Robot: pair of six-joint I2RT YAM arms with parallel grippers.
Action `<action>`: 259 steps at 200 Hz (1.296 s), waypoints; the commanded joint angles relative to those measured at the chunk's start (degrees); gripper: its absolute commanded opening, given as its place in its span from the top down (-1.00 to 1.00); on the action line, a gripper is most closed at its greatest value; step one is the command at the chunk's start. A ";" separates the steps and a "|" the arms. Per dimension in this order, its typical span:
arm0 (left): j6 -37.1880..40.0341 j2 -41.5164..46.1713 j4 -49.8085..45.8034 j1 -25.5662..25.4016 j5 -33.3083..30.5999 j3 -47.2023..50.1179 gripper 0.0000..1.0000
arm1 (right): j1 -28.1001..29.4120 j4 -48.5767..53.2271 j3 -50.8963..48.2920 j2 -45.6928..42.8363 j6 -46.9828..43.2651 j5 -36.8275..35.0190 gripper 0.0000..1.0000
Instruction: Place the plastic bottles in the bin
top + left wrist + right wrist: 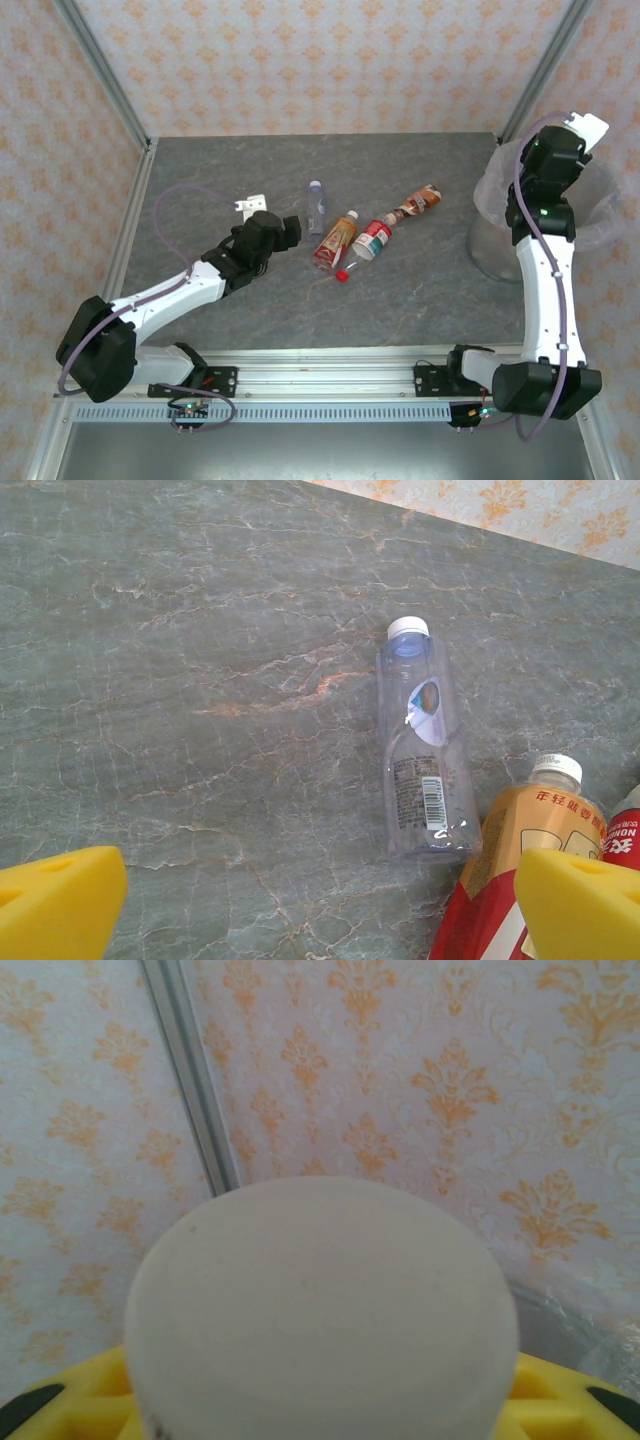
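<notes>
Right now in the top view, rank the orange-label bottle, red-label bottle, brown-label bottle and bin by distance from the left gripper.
1. orange-label bottle, just right of the left gripper
2. red-label bottle, table centre
3. brown-label bottle, farther right
4. bin, far right edge

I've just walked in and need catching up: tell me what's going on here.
The right claw is shut on a whitish bottle, raised above the bin. The left claw hangs open over the table, near a clear bottle. Beside that lie an orange-labelled bottle, a red-labelled bottle and a brown bottle, none binned yet.
</notes>
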State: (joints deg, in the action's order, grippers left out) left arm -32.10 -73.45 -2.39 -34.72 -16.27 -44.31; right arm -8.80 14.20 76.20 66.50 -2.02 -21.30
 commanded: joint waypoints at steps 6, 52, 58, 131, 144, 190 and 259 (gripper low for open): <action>-0.23 -0.08 -1.73 0.62 -0.24 -1.17 -1.00 | -1.86 -1.81 -2.17 0.45 0.75 0.09 1.00; 0.07 0.08 -2.34 0.62 -0.45 -1.39 -1.00 | -13.52 0.81 -4.53 2.35 13.77 20.66 0.99; 0.02 0.15 -2.36 0.57 -0.54 -1.34 -1.00 | -14.60 1.16 -4.66 2.72 14.51 23.05 0.96; -0.16 -0.35 -2.51 0.59 -0.34 -1.63 -1.00 | -18.48 7.66 -4.75 4.24 13.80 30.48 -0.13; -0.16 -0.30 -2.59 0.61 -0.40 -1.76 -1.00 | -18.51 10.19 -3.43 4.44 14.29 30.40 -0.60; -0.22 -0.86 -2.90 0.57 -0.48 -2.40 -1.00 | -18.49 15.06 -0.99 3.03 16.05 27.69 -0.98; -0.24 -1.48 -3.40 0.57 -0.44 -2.57 -1.00 | -18.37 16.07 -0.18 1.66 18.24 29.75 -0.98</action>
State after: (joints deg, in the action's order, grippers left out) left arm -32.10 -74.43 -3.68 -34.72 -16.27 -45.32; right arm -27.05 28.51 73.54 69.32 14.63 7.62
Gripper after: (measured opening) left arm 0.999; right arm 0.991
